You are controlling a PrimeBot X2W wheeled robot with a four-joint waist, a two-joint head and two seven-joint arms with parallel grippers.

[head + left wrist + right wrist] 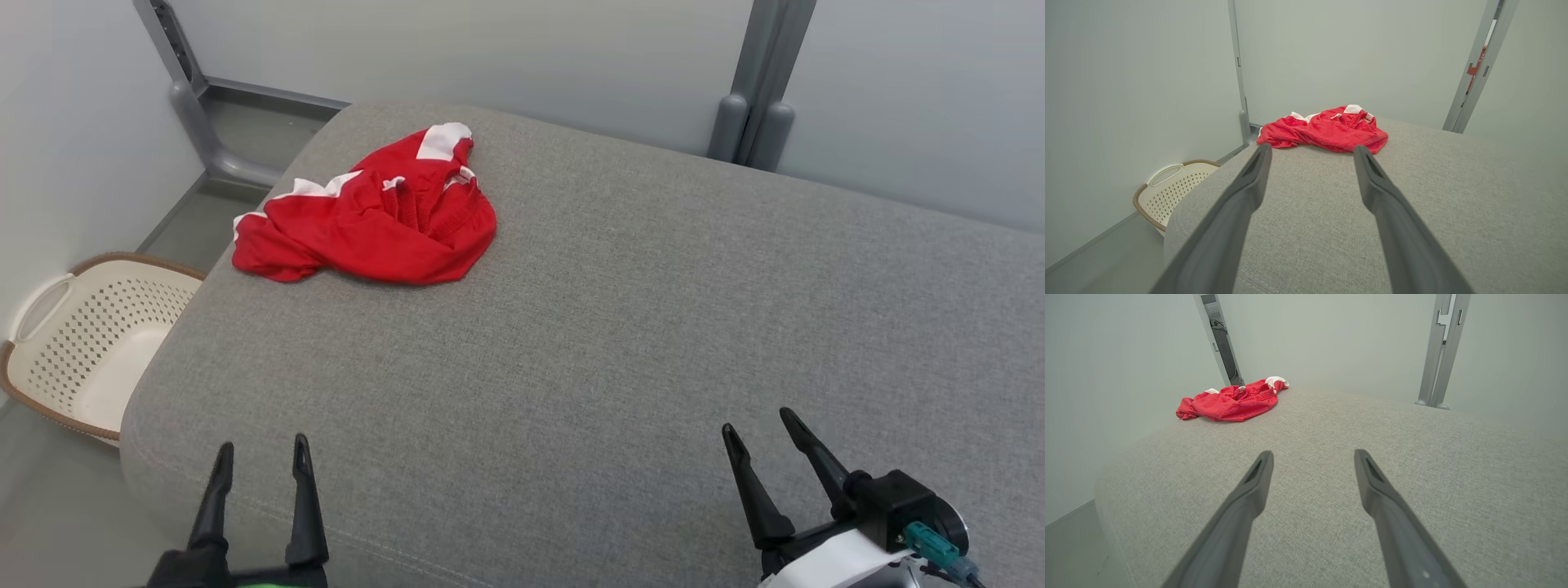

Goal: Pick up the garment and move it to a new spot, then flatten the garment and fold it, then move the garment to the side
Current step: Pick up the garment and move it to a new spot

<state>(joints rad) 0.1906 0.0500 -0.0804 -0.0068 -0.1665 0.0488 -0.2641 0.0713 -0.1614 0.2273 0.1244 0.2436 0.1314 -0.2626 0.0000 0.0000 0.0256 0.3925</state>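
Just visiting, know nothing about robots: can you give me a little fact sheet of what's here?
Surface: grey fabric cushion
Garment: red with white, crumpled, far left part of cushion
Basket: pale, perforated, on floor left of cushion
Left gripper: open, empty, at near edge, apart from garment
Right gripper: open, empty, apart from garment

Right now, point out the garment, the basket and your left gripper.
garment (pixel 367 224), head view, middle of the red cloth
basket (pixel 102 325), head view, perforated side wall
left gripper (pixel 264 445), head view, midway between open fingertips
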